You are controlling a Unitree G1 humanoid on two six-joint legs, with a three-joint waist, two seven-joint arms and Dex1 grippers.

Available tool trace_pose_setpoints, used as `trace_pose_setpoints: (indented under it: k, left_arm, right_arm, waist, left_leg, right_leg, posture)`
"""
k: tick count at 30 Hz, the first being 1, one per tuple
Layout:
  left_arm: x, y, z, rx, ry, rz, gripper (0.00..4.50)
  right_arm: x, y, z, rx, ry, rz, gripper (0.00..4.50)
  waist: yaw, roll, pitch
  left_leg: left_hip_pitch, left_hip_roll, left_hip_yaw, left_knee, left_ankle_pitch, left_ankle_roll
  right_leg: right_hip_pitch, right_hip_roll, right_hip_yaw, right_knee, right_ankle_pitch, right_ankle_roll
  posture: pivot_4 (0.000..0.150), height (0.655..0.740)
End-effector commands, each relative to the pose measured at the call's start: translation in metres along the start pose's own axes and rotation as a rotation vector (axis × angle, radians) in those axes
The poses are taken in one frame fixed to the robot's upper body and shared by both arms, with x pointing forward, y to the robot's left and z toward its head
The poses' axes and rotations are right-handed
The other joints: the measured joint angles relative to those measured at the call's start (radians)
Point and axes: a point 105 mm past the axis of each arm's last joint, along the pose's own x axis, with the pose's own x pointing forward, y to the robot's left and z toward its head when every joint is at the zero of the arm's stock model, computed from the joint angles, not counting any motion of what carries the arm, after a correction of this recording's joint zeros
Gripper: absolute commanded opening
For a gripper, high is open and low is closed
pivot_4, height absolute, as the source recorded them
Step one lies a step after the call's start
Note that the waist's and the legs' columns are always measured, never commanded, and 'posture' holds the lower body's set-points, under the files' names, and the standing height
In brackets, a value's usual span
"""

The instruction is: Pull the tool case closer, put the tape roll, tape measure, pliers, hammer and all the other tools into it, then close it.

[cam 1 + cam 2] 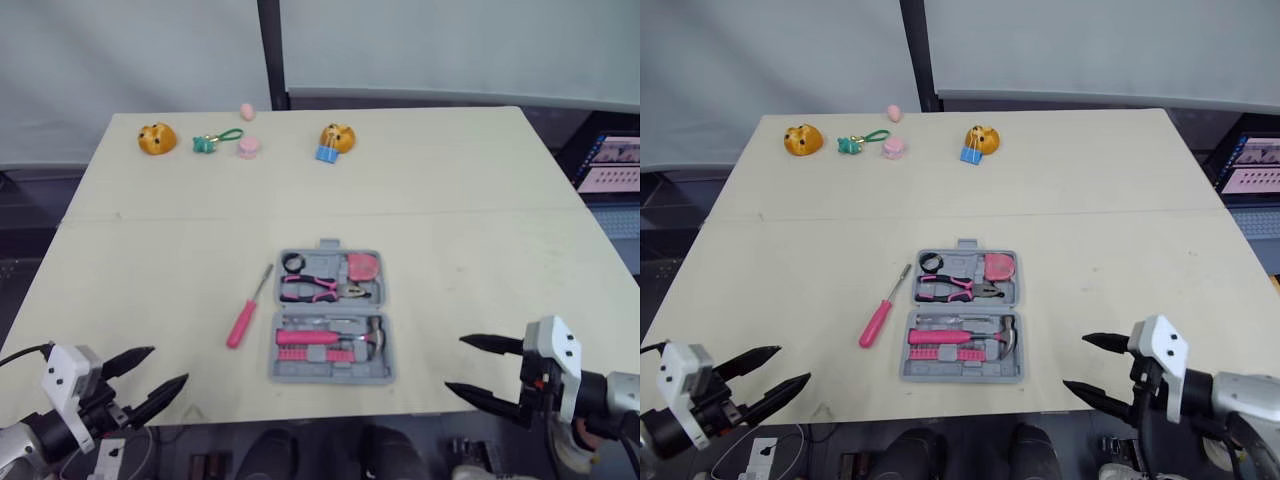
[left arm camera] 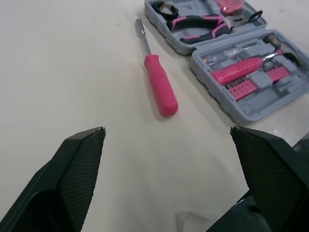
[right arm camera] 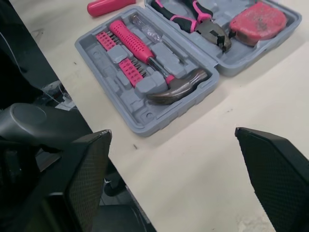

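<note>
One tool case (image 1: 330, 377); one screwdriver (image 1: 243, 322) beside it — left pincer (image 1: 169, 363), right pincer (image 1: 455, 363) agape

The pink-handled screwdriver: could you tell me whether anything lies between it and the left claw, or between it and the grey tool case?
Nothing visible does. The pink-handled screwdriver lies on the wooden table, left of the open grey plastic tool case. Only bare table separates it from the case and from the open left claw.
</note>
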Motion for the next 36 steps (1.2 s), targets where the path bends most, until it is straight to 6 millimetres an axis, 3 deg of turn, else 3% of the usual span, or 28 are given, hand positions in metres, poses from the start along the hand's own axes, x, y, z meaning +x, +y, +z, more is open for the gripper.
trace_pose_setpoints:
  k: [1, 9, 17, 26, 36]
  left_arm:
    - [0.005, -0.012, 0.016, 0.026, -0.019, 0.031, 4.50]
    - [0.016, -0.016, 0.022, 0.014, 0.025, 0.246, 4.50]
    - [0.038, 0.005, 0.020, 0.027, 0.096, 0.353, 4.50]
    - [0.073, 0.009, 0.019, -0.015, 0.120, 0.304, 4.50]
    - [0.107, 0.009, 0.030, -0.004, 0.168, 0.298, 4.50]
  right_arm:
    - [-0.004, -0.002, 0.008, -0.025, -0.008, 0.007, 4.46]
    - [-0.009, -0.009, 0.018, -0.090, 0.038, -0.045, 4.46]
    - [-0.021, -0.009, 0.029, -0.137, 0.001, -0.086, 4.46]
    - [-0.033, 0.001, 0.023, -0.134, -0.043, -0.144, 4.46]
    - [-0.028, 0.003, 0.028, -0.146, -0.072, -0.150, 4.46]
  waist:
    - [-0.001, 0.000, 0.000]
    - [0.000, 0.000, 0.000]
    - [0.007, 0.000, 0.000]
    - [0.014, 0.000, 0.000]
    - [0.016, 0.000, 0.000]
  left_leg:
    - [0.000, 0.000, 0.000, 0.000, 0.000, 0.000]
    - [0.000, -0.001, 0.002, 0.000, 0.001, 0.001]
    - [0.001, -0.002, 0.001, 0.001, 0.003, 0.000]
    - [0.000, -0.002, 0.001, 0.001, 0.003, 0.000]
    - [0.002, -0.003, 0.001, 0.001, 0.006, -0.003]
  right_leg:
    - [0.000, 0.000, 0.000, 0.000, 0.000, 0.000]
    - [0.000, 0.001, 0.001, 0.000, 0.000, 0.001]
    - [0.000, 0.001, 0.001, 0.003, 0.001, 0.001]
    - [0.000, 0.001, 0.002, 0.008, 0.001, 0.001]
    - [-0.002, 0.001, 0.004, 0.011, 0.001, 0.001]
  posture:
    - [0.150, 0.7121]
    - [0.150, 0.7121]
    - [0.150, 0.7121]
    - [0.150, 0.7121]
    - [0.150, 0.7121]
